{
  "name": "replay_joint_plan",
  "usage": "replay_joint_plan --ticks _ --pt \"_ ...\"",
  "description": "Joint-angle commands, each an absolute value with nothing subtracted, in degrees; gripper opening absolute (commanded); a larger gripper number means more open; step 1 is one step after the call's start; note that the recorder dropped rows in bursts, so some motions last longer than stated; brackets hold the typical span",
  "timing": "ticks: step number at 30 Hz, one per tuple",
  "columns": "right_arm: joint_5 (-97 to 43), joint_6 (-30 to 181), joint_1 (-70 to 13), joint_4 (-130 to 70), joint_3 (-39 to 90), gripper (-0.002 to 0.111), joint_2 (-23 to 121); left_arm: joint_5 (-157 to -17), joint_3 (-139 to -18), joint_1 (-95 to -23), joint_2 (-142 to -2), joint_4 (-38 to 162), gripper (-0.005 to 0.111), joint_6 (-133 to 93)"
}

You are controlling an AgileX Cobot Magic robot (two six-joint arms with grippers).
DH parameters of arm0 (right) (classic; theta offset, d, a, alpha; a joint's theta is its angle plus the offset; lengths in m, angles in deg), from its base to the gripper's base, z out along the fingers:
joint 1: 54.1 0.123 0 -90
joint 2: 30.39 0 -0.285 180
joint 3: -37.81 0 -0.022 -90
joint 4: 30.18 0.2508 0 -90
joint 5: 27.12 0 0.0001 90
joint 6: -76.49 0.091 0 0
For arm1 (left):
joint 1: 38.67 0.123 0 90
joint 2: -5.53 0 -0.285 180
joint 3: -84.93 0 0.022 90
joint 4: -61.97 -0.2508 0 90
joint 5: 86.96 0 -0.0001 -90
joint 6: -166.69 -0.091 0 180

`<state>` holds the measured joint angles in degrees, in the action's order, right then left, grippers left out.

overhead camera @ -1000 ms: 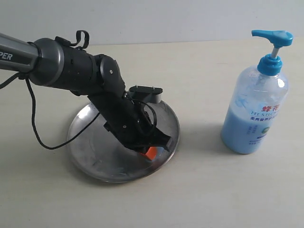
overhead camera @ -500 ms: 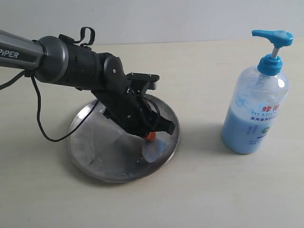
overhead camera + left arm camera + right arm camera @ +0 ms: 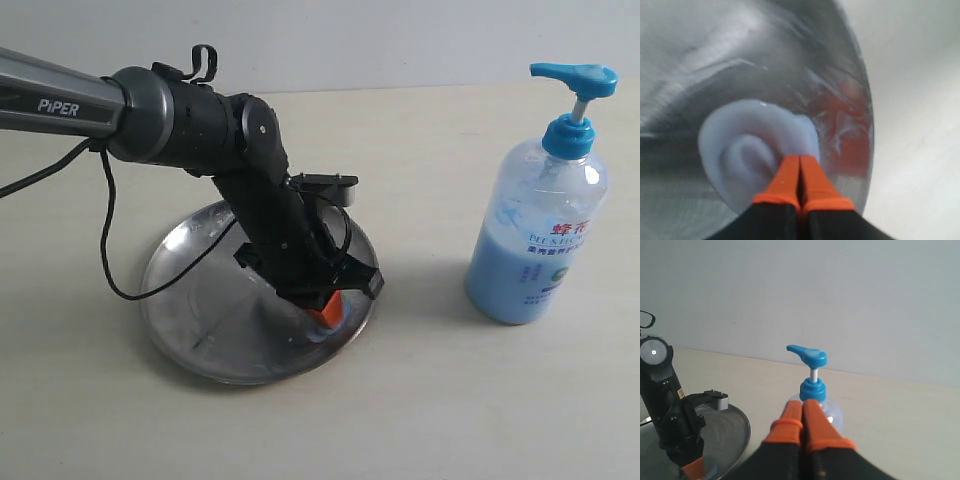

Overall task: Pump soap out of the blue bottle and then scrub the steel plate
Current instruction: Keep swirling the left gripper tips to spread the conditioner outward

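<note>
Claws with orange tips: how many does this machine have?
2. The left claw, shut, has its tips at the soap on the steel plate. The right claw, also shut, points toward the blue bottle and shows only in its own wrist view.

Left tool [image 3: 799, 167] angled downward, tips pressed together, right tool [image 3: 803, 412] likewise pressed closed

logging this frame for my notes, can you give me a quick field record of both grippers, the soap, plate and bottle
left gripper: shut, empty, orange tips down at the edge of the soap
soap: pale-blue swirled blob on the steel plate, near its rim
steel plate: flat on the table, smeared
blue bottle: upright, right of the plate, apart from it, pump head raised
right gripper: shut, empty, facing the bottle
</note>
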<state>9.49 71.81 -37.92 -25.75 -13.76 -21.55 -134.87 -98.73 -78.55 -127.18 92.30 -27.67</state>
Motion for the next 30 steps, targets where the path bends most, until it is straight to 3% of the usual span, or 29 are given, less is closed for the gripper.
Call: replay_joint_plan --ticks 1,8,15,22,30 --pt "8.70 71.49 -38.14 -26.28 -14.06 0.000 -21.71 -139.26 -99.06 -78.72 -127.21 91.47 0.000 -29.51" --pt "8.92 71.49 -38.14 -26.28 -14.06 0.000 -21.71 -140.30 -99.06 -78.72 -127.21 83.15 0.000 -27.67" --pt "8.92 71.49 -38.14 -26.28 -14.06 0.000 -21.71 -132.74 -99.06 -78.61 -127.21 75.86 0.000 -19.87" --pt "8.92 71.49 -38.14 -26.28 -14.06 0.000 -21.71 -125.31 -99.06 -78.73 -128.29 83.72 0.000 -17.19" --pt "8.92 71.49 -38.14 -26.28 -14.06 0.000 -21.71 -131.95 -99.08 -78.73 -129.93 92.46 0.000 -24.54"
